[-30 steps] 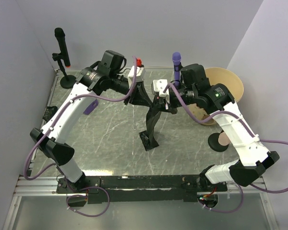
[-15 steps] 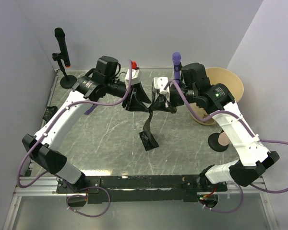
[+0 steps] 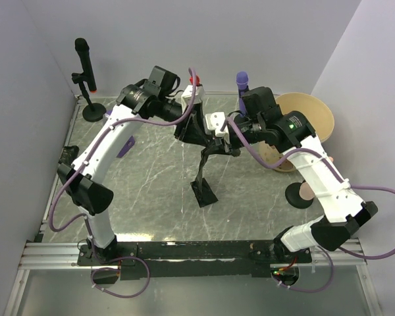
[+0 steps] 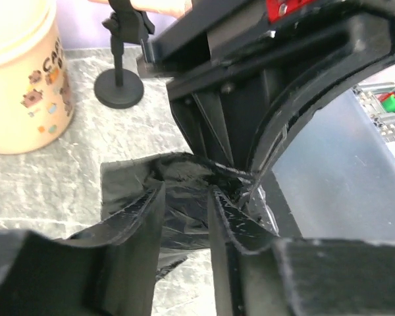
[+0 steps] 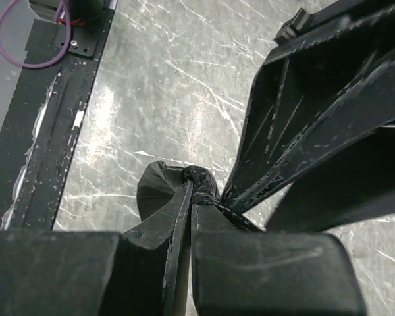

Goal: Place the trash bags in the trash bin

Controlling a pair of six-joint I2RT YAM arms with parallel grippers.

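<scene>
Grey marbled tabletop [image 3: 138, 191] fills the overhead view. Near its centre the trash bag [image 3: 203, 187] hangs as a narrow black strip, its lower end on the surface. The closed right gripper [image 5: 192, 191] pinches its twisted top. Just beyond, the left gripper [image 4: 186, 192] stands half-parted around bunched film. The trash bin [image 3: 316, 113] sits upper right, apart from the bag.

Black microphone [image 3: 83, 56] back-left; purple microphone [image 3: 241, 80] behind; marbled table [image 3: 151, 191].
</scene>
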